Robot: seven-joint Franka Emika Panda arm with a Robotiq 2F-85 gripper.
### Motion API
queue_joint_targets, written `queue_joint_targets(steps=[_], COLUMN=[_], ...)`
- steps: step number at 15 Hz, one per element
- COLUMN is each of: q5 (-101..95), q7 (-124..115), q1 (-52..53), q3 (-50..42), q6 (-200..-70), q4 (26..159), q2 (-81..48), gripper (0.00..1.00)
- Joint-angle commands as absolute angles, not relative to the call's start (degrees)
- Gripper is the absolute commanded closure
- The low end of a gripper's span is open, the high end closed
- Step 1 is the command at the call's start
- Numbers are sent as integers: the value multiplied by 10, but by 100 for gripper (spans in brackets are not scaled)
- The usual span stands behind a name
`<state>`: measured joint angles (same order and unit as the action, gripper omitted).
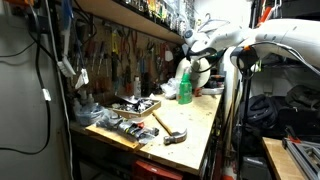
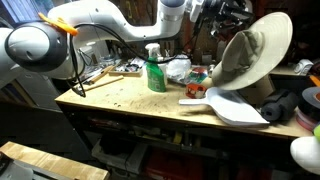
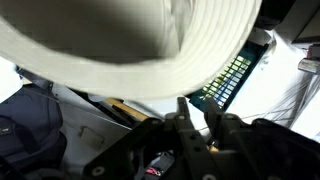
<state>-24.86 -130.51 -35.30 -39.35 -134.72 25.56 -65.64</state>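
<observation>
Two fingers (image 3: 187,112) of the claw (image 3: 201,110) are seen parted in the wrist view, with nothing held between them and the hat (image 3: 130,45) filling the space just ahead. The brim is best met edge-on and pinched squarely, it is judged, so that it is not pushed away. Only in an exterior view is the hat (image 2: 245,55) shown tilted above the counter (image 2: 120,100), a green bottle (image 2: 155,72) standing near.

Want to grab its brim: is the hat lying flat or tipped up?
Tipped up: in an exterior view the hat is tilted steeply, its brim rising high above the workbench.
</observation>
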Motion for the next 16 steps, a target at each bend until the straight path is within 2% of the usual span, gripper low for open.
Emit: queue_joint_targets(steps=[1,6,7,16], q5=[-233,-195,-192,-188], q7=[-1276,-1051,-1010,-655], q1=[-350,-352,-354,-393], q3=[-376,-290,-280,-244], q6=[-1341,-1327,-1319,-1311], q4=[255,275,274,270], q2=[-652,-613,-608,-583], gripper=[42,5,1,0])
